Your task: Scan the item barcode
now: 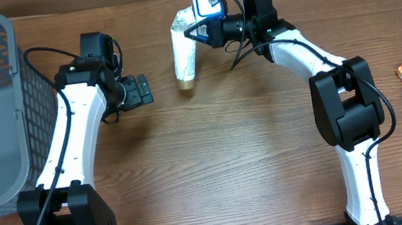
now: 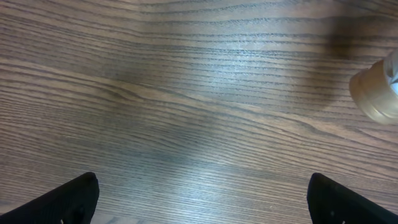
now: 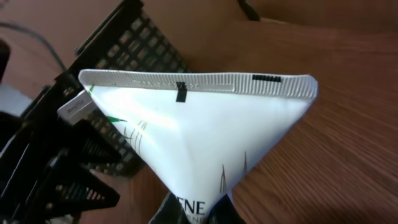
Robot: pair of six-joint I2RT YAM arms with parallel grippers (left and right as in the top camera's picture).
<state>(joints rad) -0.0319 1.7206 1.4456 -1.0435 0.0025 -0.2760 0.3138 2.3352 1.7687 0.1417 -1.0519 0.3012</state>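
Above the wood-grain table [image 1: 215, 164], right end effector [image 1: 195, 30] tight around a white tube [image 1: 184, 57], left end effector [image 1: 141, 91] wide

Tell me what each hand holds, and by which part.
Right hand pinches the tube by its body, nearer the crimped end than the cap. Left hand is open, holding nothing.

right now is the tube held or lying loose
Held: the right gripper is shut on the tube near its crimped end; cannot tell whether its cap touches the table.
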